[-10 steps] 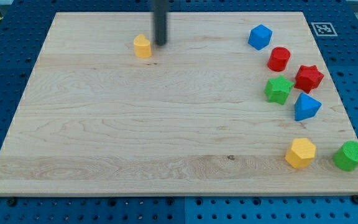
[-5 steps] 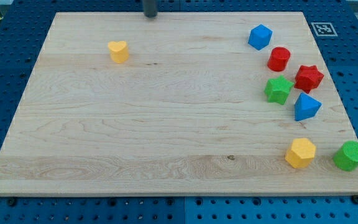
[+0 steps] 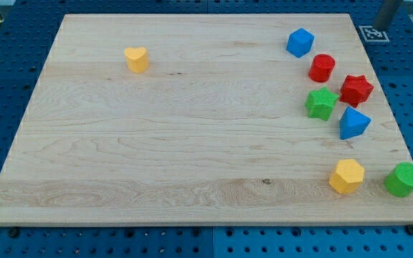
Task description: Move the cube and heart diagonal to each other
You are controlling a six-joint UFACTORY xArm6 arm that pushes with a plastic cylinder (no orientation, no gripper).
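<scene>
The yellow heart [image 3: 136, 59] lies at the board's upper left. The blue cube [image 3: 300, 42] lies at the upper right, far from the heart and slightly higher in the view. My rod shows at the view's top right corner, and my tip [image 3: 383, 26] is off the board beside a printed marker [image 3: 372, 33], well right of the blue cube. It touches no block.
Right side of the wooden board [image 3: 192, 143]: a red cylinder [image 3: 322, 67], a red star [image 3: 355, 89], a green star [image 3: 321, 103], a blue triangular block [image 3: 353, 123]. At the lower right: a yellow hexagonal block [image 3: 346, 175] and a green cylinder [image 3: 404, 179].
The rod pushed the yellow heart left, then drew back to the top edge and swung to the top right corner. The heart has stayed still for the last half second.
</scene>
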